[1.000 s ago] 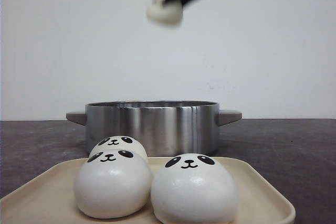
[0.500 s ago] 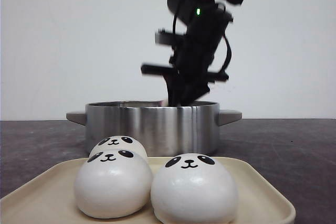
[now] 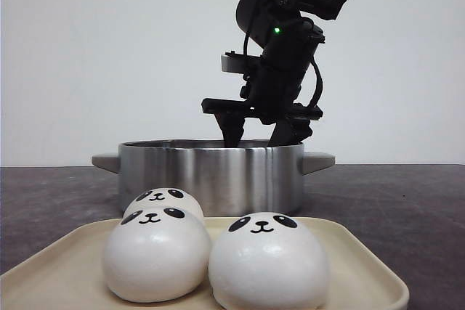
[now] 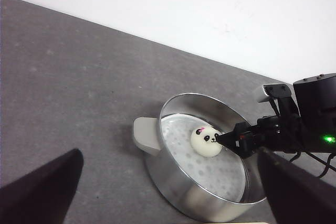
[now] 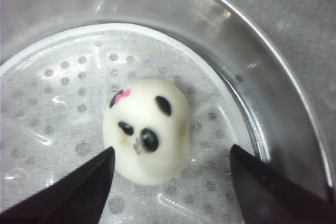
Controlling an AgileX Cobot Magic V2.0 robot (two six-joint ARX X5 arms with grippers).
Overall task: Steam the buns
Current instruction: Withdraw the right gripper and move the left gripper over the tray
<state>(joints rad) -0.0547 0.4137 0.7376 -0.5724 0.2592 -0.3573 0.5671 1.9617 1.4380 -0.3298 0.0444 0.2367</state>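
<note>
Three panda-faced white buns [image 3: 265,259] [image 3: 155,252] [image 3: 163,200] sit on a beige tray [image 3: 363,266] at the front. A fourth bun [image 5: 147,129], with a pink mark by one ear, lies on the perforated white liner inside the steel pot [image 3: 211,172]; it also shows in the left wrist view [image 4: 206,141]. My right gripper [image 3: 263,136] is open at the pot's rim, its fingers apart on either side of the bun [image 5: 170,174], not touching it. My left gripper [image 4: 168,187] is open and empty, high above the table beside the pot [image 4: 199,156].
The pot has two grey side handles [image 3: 105,161] [image 3: 318,160] and stands on a dark grey table [image 3: 407,208] behind the tray. A white wall closes the back.
My right gripper came down from high up with the bun, went into the pot, let the bun go on the liner and opened; it now stands a little higher at the rim.
</note>
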